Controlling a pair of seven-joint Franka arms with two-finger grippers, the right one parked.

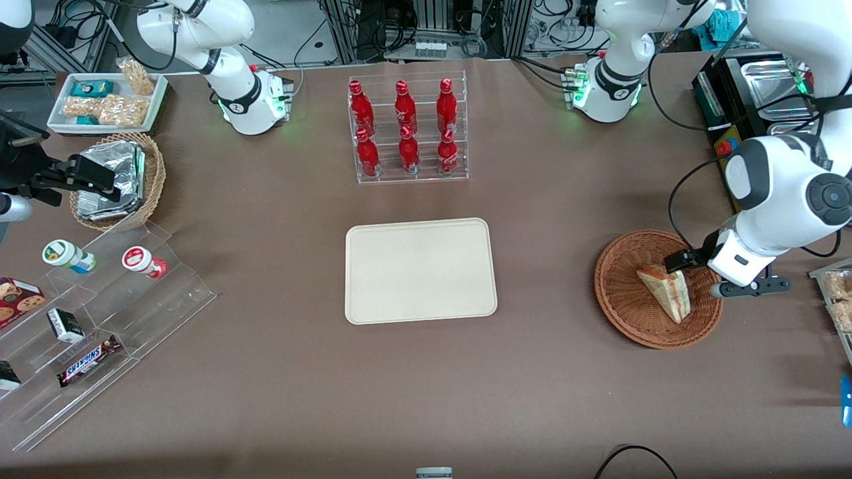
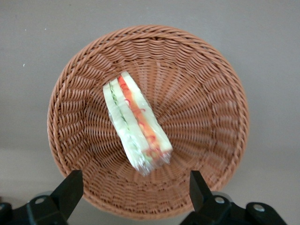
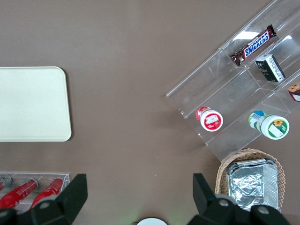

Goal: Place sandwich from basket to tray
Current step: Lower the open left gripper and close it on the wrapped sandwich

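While the gripper (image 2: 133, 190) hovers wide open and empty above the basket (image 1: 622, 303), the grasp is pending: descend, straddle the sandwich (image 2: 136, 122), close.

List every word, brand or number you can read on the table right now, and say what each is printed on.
"SNICKERS": on the chocolate bar in the clear acrylic stand.
Red bottles in the clear rack: white script, too small to read.
Two small cups, boxes in the stand, snack packs in the white tray: labels unreadable.
Sandwich, basket, tray: no text.
Gripper above the basket, jaws open: no marking.
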